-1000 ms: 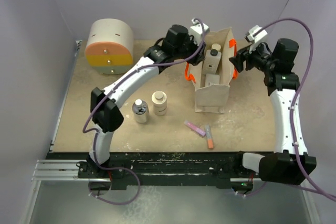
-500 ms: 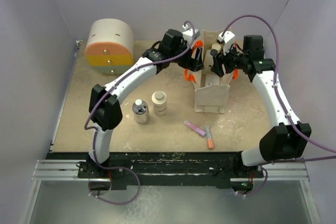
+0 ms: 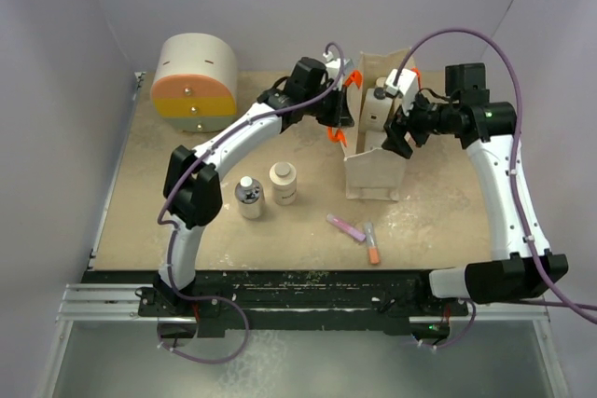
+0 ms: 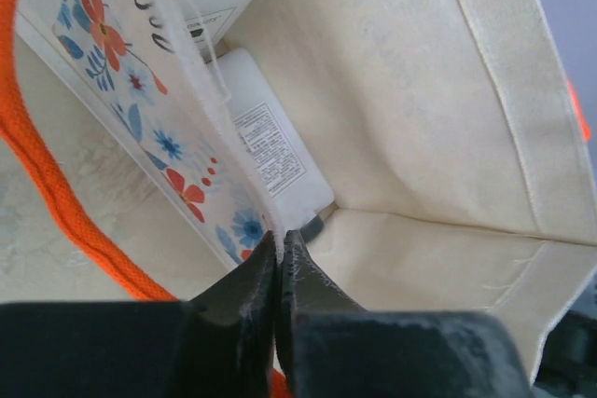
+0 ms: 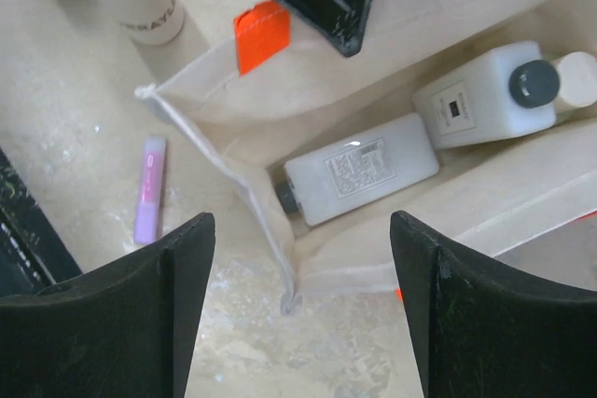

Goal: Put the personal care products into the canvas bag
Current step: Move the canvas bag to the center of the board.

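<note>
The canvas bag (image 3: pixel 377 170) stands open at the back middle of the table, its orange handles (image 4: pixel 54 184) hanging at the sides. My left gripper (image 3: pixel 342 118) is shut on the bag's left wall (image 4: pixel 191 72), the thin cloth pinched between its fingers (image 4: pixel 244 300). Inside, one white bottle (image 5: pixel 362 168) with a black cap lies flat and another (image 5: pixel 487 93) stands upright. My right gripper (image 5: pixel 300 221) hangs open over the bag's mouth, holding nothing. A clear-grey bottle (image 3: pixel 248 198) and a cream jar (image 3: pixel 283 184) stand on the table left of the bag.
A round cream, orange and yellow drawer box (image 3: pixel 193 81) stands at the back left. A pink tube (image 3: pixel 346 226) and an orange-tipped tube (image 3: pixel 372 244) lie in front of the bag. Grey walls close in both sides and the back.
My left gripper shut on the bag's left wall. My right gripper swung from right of the bag to over its mouth, drew slightly nearer, and opened wider.
</note>
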